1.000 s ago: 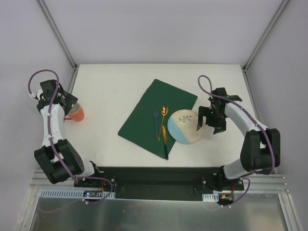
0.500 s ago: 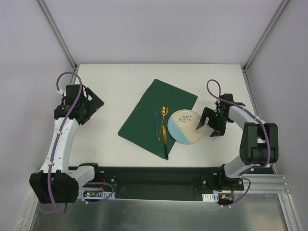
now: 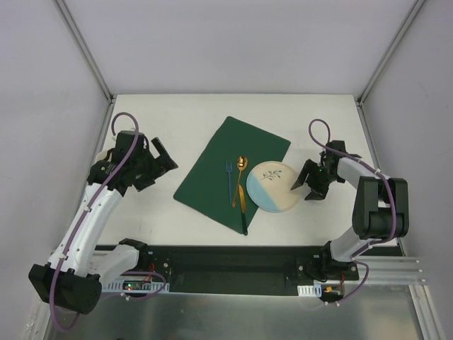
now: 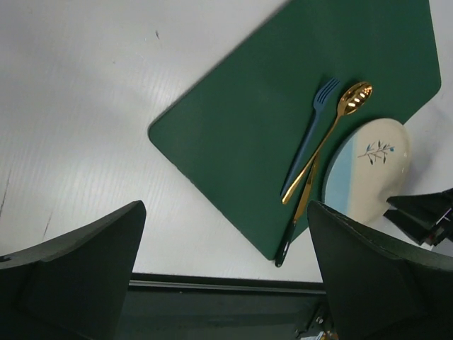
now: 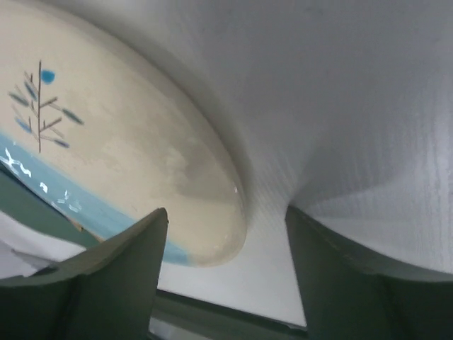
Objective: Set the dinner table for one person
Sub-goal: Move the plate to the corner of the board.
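Note:
The dinner table is a plain white top. On it lies a dark green placemat with a blue fork, a gold spoon and a gold knife with a black handle. A cream and light-blue plate overlaps the mat's right edge. My right gripper is low at the plate's right rim. In the right wrist view the plate's rim lies between the spread fingers of the gripper. My left gripper hangs wide open and empty left of the placemat.
In the left wrist view the fork, spoon, knife and plate show past the open fingers of the gripper. The black base rail runs along the near edge. Grey walls enclose the table.
My left arm has swung from the far left edge toward the placemat; an orange cup seen beside it earlier no longer shows. The right gripper moved in onto the plate's rim, its jaws slightly narrower.

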You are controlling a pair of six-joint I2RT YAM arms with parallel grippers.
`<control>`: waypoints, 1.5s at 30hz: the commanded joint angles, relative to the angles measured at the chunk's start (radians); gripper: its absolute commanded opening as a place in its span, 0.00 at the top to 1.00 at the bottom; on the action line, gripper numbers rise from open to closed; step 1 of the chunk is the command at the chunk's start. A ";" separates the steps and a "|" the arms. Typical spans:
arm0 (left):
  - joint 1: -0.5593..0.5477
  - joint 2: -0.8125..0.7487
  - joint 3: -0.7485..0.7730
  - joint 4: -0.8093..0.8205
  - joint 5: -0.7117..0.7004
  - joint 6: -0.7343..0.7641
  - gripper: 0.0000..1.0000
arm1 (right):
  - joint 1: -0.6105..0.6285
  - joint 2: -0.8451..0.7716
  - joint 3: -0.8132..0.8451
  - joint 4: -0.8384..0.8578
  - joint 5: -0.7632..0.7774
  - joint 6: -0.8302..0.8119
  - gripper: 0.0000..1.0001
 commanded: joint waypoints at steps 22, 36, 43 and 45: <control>-0.034 0.160 0.149 -0.061 0.026 0.094 0.01 | -0.024 0.041 0.170 0.074 0.069 0.046 0.99; -0.034 0.147 0.125 -0.053 0.054 0.111 0.01 | -0.189 0.150 0.416 -0.009 0.135 0.018 0.99; -0.034 0.128 0.112 -0.055 0.061 0.112 0.01 | -0.316 0.190 0.470 -0.021 0.146 0.012 0.99; -0.034 0.125 0.108 -0.055 0.064 0.112 0.01 | -0.341 0.195 0.476 -0.023 0.150 0.003 0.99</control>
